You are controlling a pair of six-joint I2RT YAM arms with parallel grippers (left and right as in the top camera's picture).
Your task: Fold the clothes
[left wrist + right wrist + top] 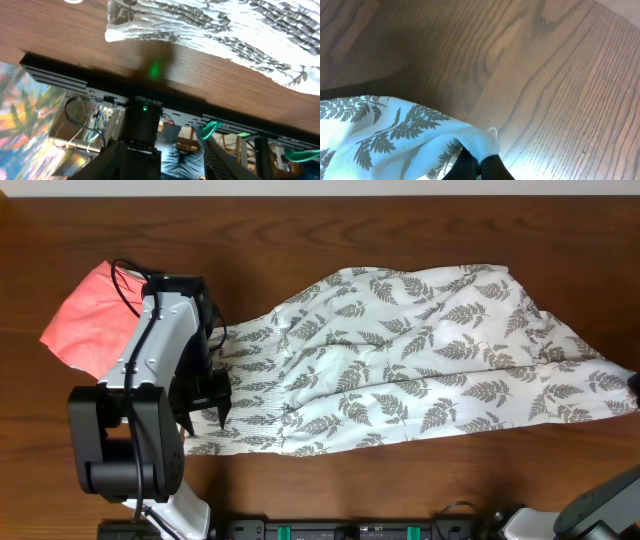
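The clothes are a white dress with grey-green fern print (pixel 420 370), spread across the table from left of centre to the right edge. My left gripper (pixel 218 408) hangs over the dress's left end, near the front. In the left wrist view this gripper (pixel 165 150) stands open with nothing between its fingers, and the dress's ribbed edge (pixel 200 30) lies above it. My right gripper (pixel 481 165) is shut on a fold of the dress's edge (pixel 475 142), held well above the wood. In the overhead view only a dark tip of that gripper (pixel 634 385) shows at the dress's right end.
A coral-pink garment (pixel 85 315) lies at the left, partly under the left arm (pixel 150 350). The table's front edge with a black rail (pixel 100 82) runs close below the dress. Bare wood (pixel 300 240) lies behind the dress.
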